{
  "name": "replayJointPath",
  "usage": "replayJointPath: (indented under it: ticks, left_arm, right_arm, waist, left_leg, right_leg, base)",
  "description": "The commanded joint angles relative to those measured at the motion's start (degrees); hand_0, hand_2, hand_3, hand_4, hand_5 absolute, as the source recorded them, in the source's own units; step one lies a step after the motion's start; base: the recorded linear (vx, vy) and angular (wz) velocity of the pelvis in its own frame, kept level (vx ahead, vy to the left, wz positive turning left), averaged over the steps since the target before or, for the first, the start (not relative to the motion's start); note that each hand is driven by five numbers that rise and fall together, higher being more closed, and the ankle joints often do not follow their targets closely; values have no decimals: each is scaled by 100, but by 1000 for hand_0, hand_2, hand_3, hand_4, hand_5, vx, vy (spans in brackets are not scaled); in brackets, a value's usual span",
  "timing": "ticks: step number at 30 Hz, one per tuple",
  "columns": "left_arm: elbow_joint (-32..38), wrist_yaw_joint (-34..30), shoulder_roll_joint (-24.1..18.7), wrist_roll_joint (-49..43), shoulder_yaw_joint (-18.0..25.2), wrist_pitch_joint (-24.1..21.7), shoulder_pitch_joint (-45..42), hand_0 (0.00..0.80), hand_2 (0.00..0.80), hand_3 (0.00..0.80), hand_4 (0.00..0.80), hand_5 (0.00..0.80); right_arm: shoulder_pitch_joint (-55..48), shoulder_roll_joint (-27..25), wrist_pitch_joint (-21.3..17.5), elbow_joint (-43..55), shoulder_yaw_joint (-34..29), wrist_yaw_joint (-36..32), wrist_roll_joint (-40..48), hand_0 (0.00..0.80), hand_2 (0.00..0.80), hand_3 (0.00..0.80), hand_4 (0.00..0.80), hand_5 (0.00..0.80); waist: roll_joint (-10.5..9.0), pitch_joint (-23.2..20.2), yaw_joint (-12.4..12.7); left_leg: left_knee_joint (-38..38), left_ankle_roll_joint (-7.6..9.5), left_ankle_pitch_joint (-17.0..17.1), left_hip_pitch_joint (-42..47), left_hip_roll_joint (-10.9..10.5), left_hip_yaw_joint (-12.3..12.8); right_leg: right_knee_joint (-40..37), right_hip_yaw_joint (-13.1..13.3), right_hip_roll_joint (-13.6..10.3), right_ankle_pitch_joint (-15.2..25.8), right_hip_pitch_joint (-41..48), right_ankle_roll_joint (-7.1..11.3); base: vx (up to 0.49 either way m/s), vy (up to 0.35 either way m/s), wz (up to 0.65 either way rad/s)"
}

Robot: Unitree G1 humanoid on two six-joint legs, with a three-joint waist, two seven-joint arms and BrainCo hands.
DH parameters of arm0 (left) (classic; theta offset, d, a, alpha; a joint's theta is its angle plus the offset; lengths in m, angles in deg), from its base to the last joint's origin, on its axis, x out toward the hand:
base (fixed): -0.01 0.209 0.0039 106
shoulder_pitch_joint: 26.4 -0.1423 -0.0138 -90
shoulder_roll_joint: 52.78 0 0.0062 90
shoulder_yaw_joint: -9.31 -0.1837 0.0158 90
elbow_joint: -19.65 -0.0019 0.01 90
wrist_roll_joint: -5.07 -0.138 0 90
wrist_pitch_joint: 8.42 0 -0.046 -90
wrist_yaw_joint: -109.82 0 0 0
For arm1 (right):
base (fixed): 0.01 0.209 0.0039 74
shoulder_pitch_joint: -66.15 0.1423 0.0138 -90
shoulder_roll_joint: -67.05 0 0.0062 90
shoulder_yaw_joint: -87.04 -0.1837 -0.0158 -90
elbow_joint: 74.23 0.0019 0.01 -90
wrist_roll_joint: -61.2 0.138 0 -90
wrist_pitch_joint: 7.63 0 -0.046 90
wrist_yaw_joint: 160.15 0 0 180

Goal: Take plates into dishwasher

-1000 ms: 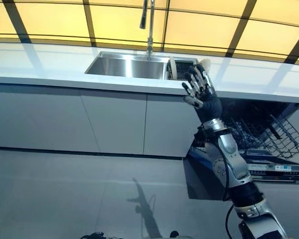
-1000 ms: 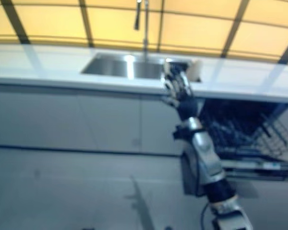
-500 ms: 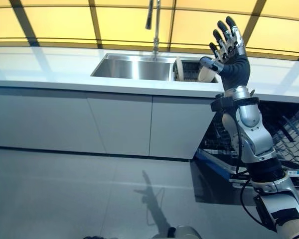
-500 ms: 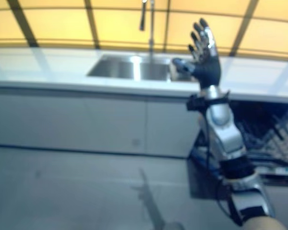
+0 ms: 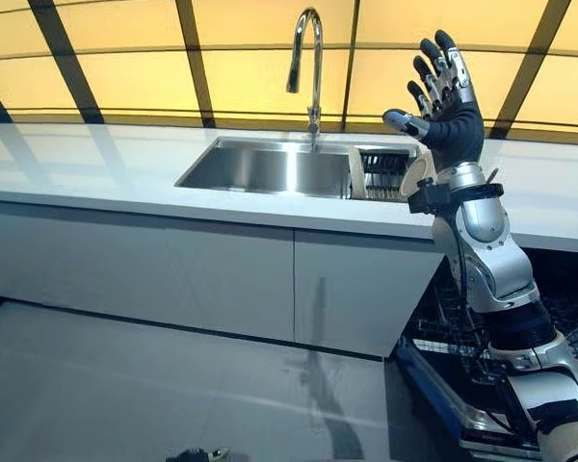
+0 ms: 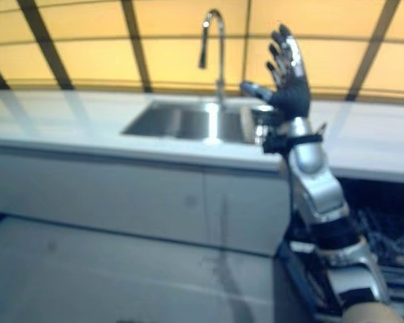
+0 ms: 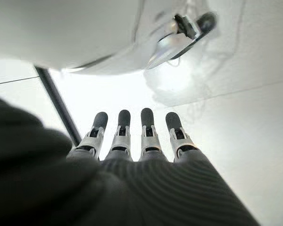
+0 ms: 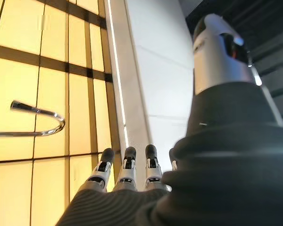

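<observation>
The right hand (image 5: 450, 114) wears a dark ribbed cover over its back and wrist, silver fingers (image 5: 456, 75) ending in dark tips, the thumb set off toward nine o'clock. Below it, a black collar rings the wrist, then a smooth silver-grey forearm shell, a black band, another silver segment. The left hand (image 7: 146, 155) shows the same ribbed cover and dark-tipped silver fingers.
</observation>
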Motion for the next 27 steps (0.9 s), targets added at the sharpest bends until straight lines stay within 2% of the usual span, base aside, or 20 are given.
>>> replayJointPath:
  ticks: [1, 2, 4, 5, 7, 9, 10, 13, 14, 16, 17, 18, 19, 20, 21, 25, 27]
  left_arm:
    - [114, 148, 34, 18, -299, -111, 177, 0, 0, 0, 0, 0]
    - [143, 182, 51, 24, -354, -70, 117, 0, 0, 0, 0, 0]
    - [155, 227, 65, 40, -375, -62, 37, 0, 0, 0, 0, 0]
    - [159, 250, 46, 76, -354, -84, -66, 0, 0, 0, 0, 0]
    - [108, 237, 27, 83, -324, -131, -138, 0, 0, 0, 0, 0]
    - [11, 215, -6, 290, -304, -183, -120, 0, 0, 0, 0, 0]
    - [5, 215, -8, 306, -308, -183, -114, 0, 0, 0, 0, 0]
    - [-63, 140, -54, 382, -369, -114, 68, 0, 0, 0, 0, 0]
    - [-105, 63, -89, 274, -439, -85, 167, 0, 0, 0, 0, 0]
    - [-115, 50, -118, 200, -530, -21, 236, 0, 0, 0, 0, 0]
    - [-119, 60, -125, 211, -558, -10, 252, 0, 0, 0, 0, 0]
    - [-127, 92, -143, 266, -601, 30, 281, 0, 0, 0, 0, 0]
    - [-123, 99, -162, 292, -632, 84, 298, 0, 0, 0, 0, 0]
    - [-111, 105, -175, 295, -637, 105, 301, 0, 0, 0, 0, 0]
    - [-41, 125, -223, 271, -621, 217, 295, 0, 0, 0, 0, 0]
    - [8, 99, -354, 141, -470, 448, 318, 0, 0, 0, 0, 0]
    - [4, 76, -427, 95, -359, 543, 372, 0, 0, 0, 0, 0]
  right_arm:
    - [704, -252, -106, -73, -139, 285, -170, 0, 0, 0, 0, 0]
    - [701, -261, -82, -149, -121, 373, -201, 0, 0, 0, 0, 0]
    - [689, -259, -103, -263, -107, 378, -203, 0, 0, 0, 0, 0]
    - [684, -304, -146, -385, -96, 322, -181, 0, 0, 0, 0, 0]
    - [678, -374, -182, -522, -74, 251, -142, 0, 0, 0, 0, 0]
    - [635, -456, -307, -659, -102, 49, 25, 0, 0, 0, 0, 0]
    - [628, -459, -312, -658, -107, 43, 39, 0, 0, 0, 0, 0]
    - [361, -455, -308, -560, -267, 52, 51, 0, 0, 0, 0, 0]
    - [227, -440, -284, -521, -358, 116, -64, 0, 0, 0, 0, 0]
    - [68, -442, -241, -452, -464, 205, -93, 0, 0, 0, 0, 0]
    - [38, -440, -235, -434, -482, 210, -88, 0, 0, 0, 0, 0]
    - [-68, -448, -257, -385, -548, 219, -109, 0, 0, 0, 0, 0]
    - [-141, -456, -265, -342, -595, 241, -106, 0, 0, 0, 0, 0]
    - [-160, -455, -279, -336, -610, 255, -103, 0, 0, 0, 0, 0]
    - [-184, -487, -338, -372, -645, 298, -106, 0, 0, 0, 0, 0]
    - [58, -616, -315, -569, -732, 354, -86, 0, 0, 0, 0, 0]
    - [164, -686, -315, -614, -757, 318, -86, 0, 0, 0, 0, 0]
  waist:
    - [-77, 324, 308]
    - [-4, 324, 461]
    - [11, 359, 578]
    - [7, 378, 654]
    - [23, 386, 695]
    - [12, 292, 679]
    - [7, 295, 679]
    - [-56, 152, 583]
    - [-104, 99, 558]
    - [-135, 56, 514]
    - [-134, 50, 500]
    - [-57, 50, 457]
    - [6, 61, 426]
    - [36, 66, 414]
    - [96, 74, 378]
    - [124, 70, 297]
    - [63, 102, 245]
  left_leg:
    - [-1699, 310, 646, 478, -128, 51]
    - [-2568, 190, 1120, 207, -83, -250]
    - [-2969, 127, 1484, 64, -67, -380]
    - [-3057, 105, 1545, -187, -68, -383]
    - [-2979, 108, 1611, -327, -39, -284]
    - [-2886, 263, 1442, -125, -41, -298]
    - [-2872, 273, 1421, -103, -49, -298]
    - [-2772, 481, 1096, 196, -169, -123]
    - [-2764, 602, 1013, 278, -294, -92]
    - [-2735, 733, 954, 328, -442, -64]
    - [-2733, 764, 938, 347, -471, -56]
    - [-2802, 863, 877, 509, -527, -48]
    - [-2873, 911, 827, 648, -553, -31]
    - [-2899, 926, 812, 704, -568, -2]
    - [-3055, 929, 772, 927, -608, 47]
    - [-3123, 832, 653, 1121, -610, 162]
    - [-3123, 757, 538, 1215, -612, 232]
  right_leg:
    - [131, 299, -25, -67, 92, 491]
    - [68, 494, 105, -159, 294, 501]
    - [15, 636, 147, -218, 509, 502]
    - [13, 786, 173, -314, 697, 489]
    - [27, 889, 153, -450, 873, 504]
    - [45, 797, -71, -569, 984, 643]
    - [51, 787, -89, -580, 997, 652]
    - [317, 503, -480, -594, 958, 938]
    - [780, 362, -718, -273, 831, 1037]
    - [1505, 335, -957, 244, 578, 1065]
    - [1694, 340, -1007, 362, 496, 1067]
    - [2506, 284, -1175, 711, 133, 1063]
    - [3003, 223, -1279, 843, -125, 1067]
    - [3173, 186, -1305, 868, -218, 1064]
    - [3285, 31, -1348, 895, -543, 1069]
    - [2225, -368, -1179, 641, -795, 1023]
    - [1429, -532, -1111, 771, -941, 1125]
  base:
    - [572, 158, 7]
    - [477, 126, 5]
    - [431, 124, -7]
    - [416, 157, -28]
    - [422, 246, -56]
    - [352, 292, -70]
    - [283, 284, -87]
    - [307, 368, -77]
    - [294, 374, 0]
    - [241, 335, 10]
    - [218, 346, 16]
    - [233, 379, 12]
    - [234, 383, 8]
    - [234, 341, -2]
    - [207, 248, -5]
    - [204, 84, -5]
    - [169, -58, -8]
